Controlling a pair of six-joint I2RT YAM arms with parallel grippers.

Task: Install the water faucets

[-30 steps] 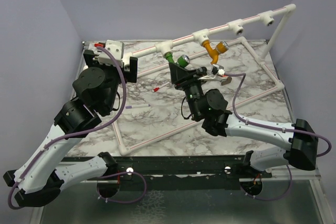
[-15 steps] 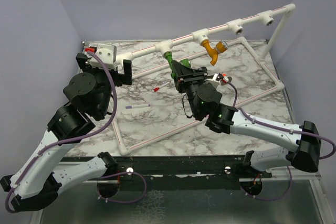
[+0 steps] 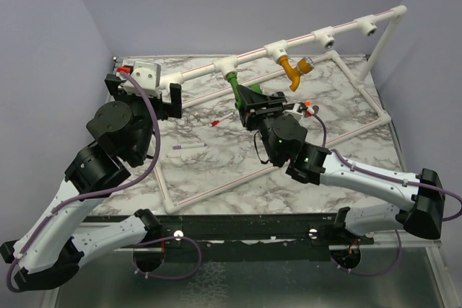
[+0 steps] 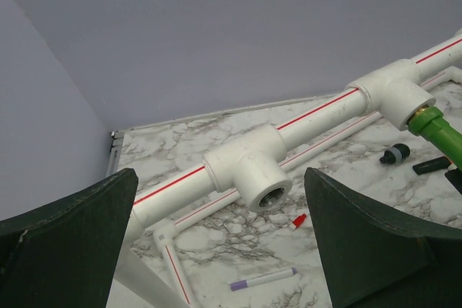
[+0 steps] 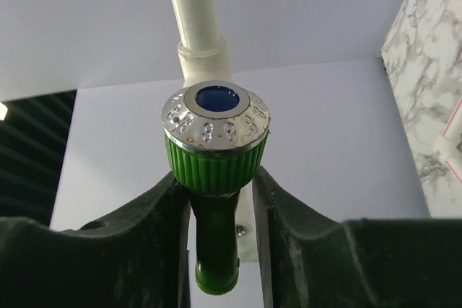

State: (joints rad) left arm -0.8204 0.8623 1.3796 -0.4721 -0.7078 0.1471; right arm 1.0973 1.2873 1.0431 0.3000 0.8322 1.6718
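The green water faucet [image 3: 234, 84] hangs from a T-socket of the white red-striped pipe frame [image 3: 195, 70]. My right gripper [image 3: 249, 100] is partly open around it. In the right wrist view the fingers [image 5: 162, 229] flank the green faucet's [image 5: 215, 167] neck just under its ribbed, silvery-capped knob. The left finger is against the neck and the right one is a sliver off it. The mustard-orange water faucet [image 3: 292, 70] hangs from the neighbouring socket to the right. My left gripper [image 3: 144, 91] is wide open short of the pipe at the frame's left end. An empty T-socket [image 4: 253, 178] shows between its fingers [image 4: 79, 236].
A purple pen [image 3: 189, 146] and a red-capped pen [image 3: 216, 122] lie on the marble table [image 3: 238, 178] inside the frame's base. A small black part [image 4: 395, 155] lies near the green faucet [image 4: 440, 131]. Two more empty sockets [image 3: 323, 36] are further right on the rail.
My right gripper has turned and settled round the green faucet's neck, and the arm has shifted slightly right. My left gripper moved left along the pipe early on and has stayed still since.
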